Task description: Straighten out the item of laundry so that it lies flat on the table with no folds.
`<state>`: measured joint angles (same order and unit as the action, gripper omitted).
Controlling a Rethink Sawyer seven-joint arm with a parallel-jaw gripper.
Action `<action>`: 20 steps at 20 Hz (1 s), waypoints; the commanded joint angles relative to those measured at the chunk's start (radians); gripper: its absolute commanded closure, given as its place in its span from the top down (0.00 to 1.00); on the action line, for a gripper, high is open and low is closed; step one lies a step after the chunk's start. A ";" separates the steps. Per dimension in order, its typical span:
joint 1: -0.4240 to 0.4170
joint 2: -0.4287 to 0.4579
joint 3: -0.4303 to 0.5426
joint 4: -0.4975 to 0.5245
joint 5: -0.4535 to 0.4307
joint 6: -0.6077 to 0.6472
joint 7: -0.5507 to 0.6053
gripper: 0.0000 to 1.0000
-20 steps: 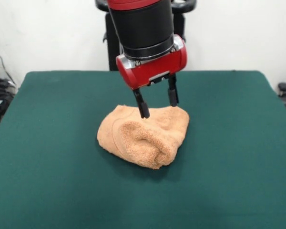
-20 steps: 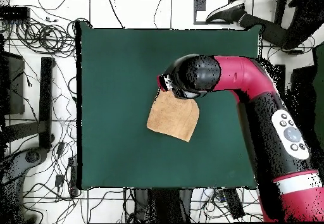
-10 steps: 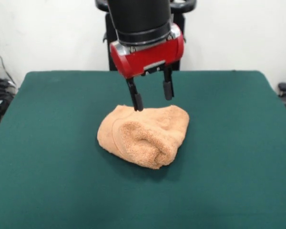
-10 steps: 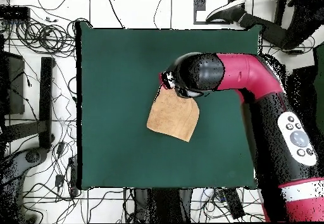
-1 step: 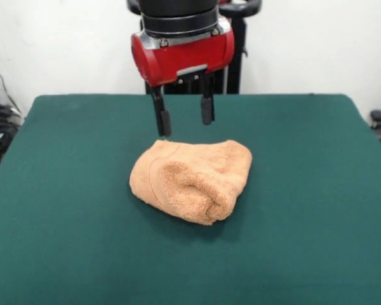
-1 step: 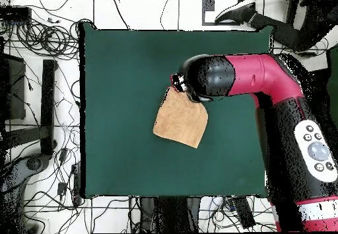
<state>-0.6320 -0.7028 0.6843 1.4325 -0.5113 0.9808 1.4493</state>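
Note:
The peach terry towel [image 5: 192, 179] lies bunched and folded over on itself near the middle of the dark green table [image 5: 63, 210], with a thick rolled fold toward the front. My gripper [image 5: 185, 122] hangs open above the towel's far edge, its two black fingers apart and clear of the cloth, holding nothing. In the overhead view the towel [image 6: 178, 121] shows as a small folded patch, and the arm's red and black head covers the gripper [image 6: 179, 84] at the towel's upper corner.
Green tabletop surrounds the towel on all sides. Tangled cables and equipment [image 6: 39, 39] lie on the floor beyond the table's left edge in the overhead view. The red arm [image 6: 290, 125] reaches over the table's right side there.
The gripper has risen off the towel and shifted slightly left in the front view, still open. The towel has kept its shape and place.

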 commanded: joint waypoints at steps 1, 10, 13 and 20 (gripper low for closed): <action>0.045 0.029 -0.024 0.096 -0.093 0.070 -0.186 1.00; 0.028 0.029 -0.013 0.124 -0.166 -0.021 -0.171 1.00; 0.026 0.040 -0.010 0.129 -0.178 -0.030 -0.161 1.00; 0.029 0.080 -0.005 0.145 -0.203 -0.044 -0.157 1.00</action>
<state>-0.6340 -0.7047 0.6841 1.4518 -0.6599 0.9808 1.4493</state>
